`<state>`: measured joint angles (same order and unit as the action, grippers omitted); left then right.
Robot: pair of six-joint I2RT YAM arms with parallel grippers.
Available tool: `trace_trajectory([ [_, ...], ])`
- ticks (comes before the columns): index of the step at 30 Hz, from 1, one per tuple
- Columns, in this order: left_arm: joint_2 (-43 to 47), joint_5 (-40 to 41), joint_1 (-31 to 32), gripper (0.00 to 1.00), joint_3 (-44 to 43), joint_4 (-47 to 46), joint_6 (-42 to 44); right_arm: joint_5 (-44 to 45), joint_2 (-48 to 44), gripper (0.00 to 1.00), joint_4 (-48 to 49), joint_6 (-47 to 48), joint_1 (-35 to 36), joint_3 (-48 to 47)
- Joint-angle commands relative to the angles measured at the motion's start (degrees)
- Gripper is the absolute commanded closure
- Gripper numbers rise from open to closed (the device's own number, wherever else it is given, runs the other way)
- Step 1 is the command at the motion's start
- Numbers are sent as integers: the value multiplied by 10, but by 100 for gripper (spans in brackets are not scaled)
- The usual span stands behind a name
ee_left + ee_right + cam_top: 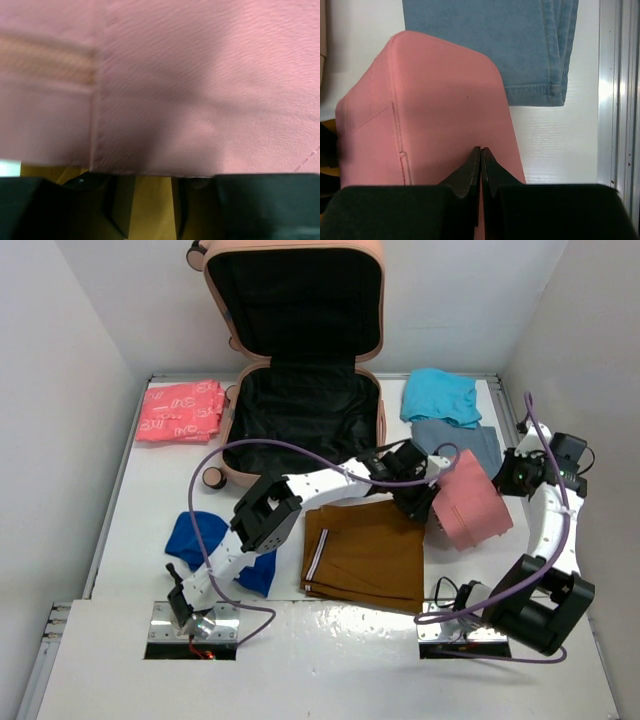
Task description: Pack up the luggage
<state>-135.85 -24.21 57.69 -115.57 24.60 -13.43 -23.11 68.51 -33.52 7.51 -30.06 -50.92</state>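
top cam / luggage: the luggage (300, 415) is at the far middle of the table (150, 500). Its base lies flat with the black lining up, and the lid stands open against the back wall.
top cam / clothes: there's a coral patterned cloth (180, 412) just left of the case and a blue garment (200, 535) near my left arm's base. The brown trousers (365, 552) are folded in the near middle. A turquoise top (440, 397) and jeans (470, 440) are at the far right.
top cam / pouch: the pink pouch (472, 502) is tipped up just right of the trousers, in front of the jeans and well apart from the luggage.
top cam / arms: my left gripper (425, 502) reaches across the trousers to the pouch's left edge, and my right gripper (508, 480) is at its right side. I can't read either pincer from up here.
left wrist / view: the pouch (200, 90) fills nearly everything, with a zipper band at the upper left.
left wrist / pincer: the left gripper (149, 182) has its fingers (120, 205) parted a little, tips right at the pouch's lower edge. Only trouser brown shows in the gap, no pink.
right wrist / view: the pouch (435, 110) is leaning in front of me, with the jeans (520, 45) flat on the table beyond it and a metal rail (615, 100) along the right.
right wrist / pincer: the right gripper (480, 150) is pressed together, tips against the pouch's near face. I can't tell if any fabric is caught between them.
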Motion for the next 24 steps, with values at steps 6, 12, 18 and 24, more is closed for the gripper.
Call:
trace_trajectory([
  [6,54,-89,-28,49,14,-317,-203,-97,22,98,-124,-8,11,34],
  [12,33,-102,-28,47,-19,-350,-221,-141,25,98,-139,3,7,32],
  [18,33,-107,-16,47,-60,-323,-189,-172,14,98,-146,-14,8,7],
  [24,50,-101,-11,47,-76,-316,-159,-205,-6,98,-130,-68,49,-27],
])
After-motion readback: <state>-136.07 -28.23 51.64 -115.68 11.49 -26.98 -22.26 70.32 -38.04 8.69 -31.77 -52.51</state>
